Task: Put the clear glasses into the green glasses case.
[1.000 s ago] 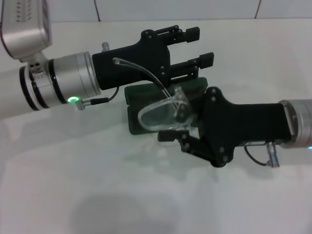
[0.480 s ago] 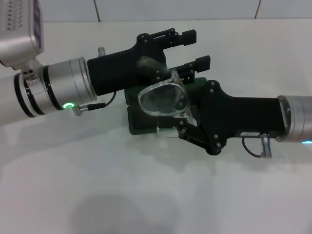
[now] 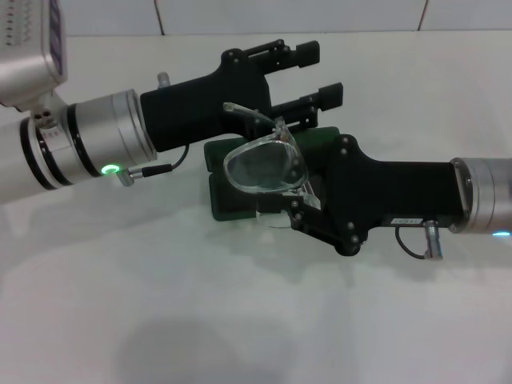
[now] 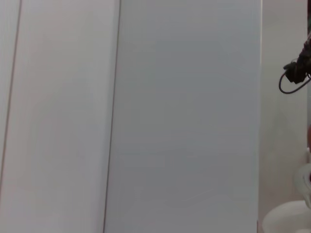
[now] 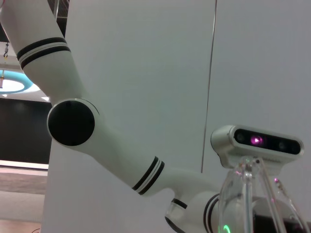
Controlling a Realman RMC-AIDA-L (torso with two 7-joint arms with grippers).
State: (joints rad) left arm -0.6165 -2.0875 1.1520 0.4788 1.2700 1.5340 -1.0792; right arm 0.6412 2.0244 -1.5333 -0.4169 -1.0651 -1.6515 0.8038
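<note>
In the head view the clear glasses hang above the green glasses case, lens facing up towards the camera and one thin temple arm pointing back. My right gripper reaches in from the right and is shut on the glasses at their near-right end. The case lies on the white table with its lid open at the far side, largely covered by glasses and gripper. My left gripper hovers just behind the case, open and holding nothing. In the right wrist view the clear glasses fill the lower corner.
The white table spreads bare in front of the case, with a tiled wall behind. The right wrist view looks at my left arm and its wrist camera. The left wrist view shows mostly wall panels.
My right gripper has lowered and turned the glasses, so the lens now faces up over the case. The left arm has drifted slightly left.
</note>
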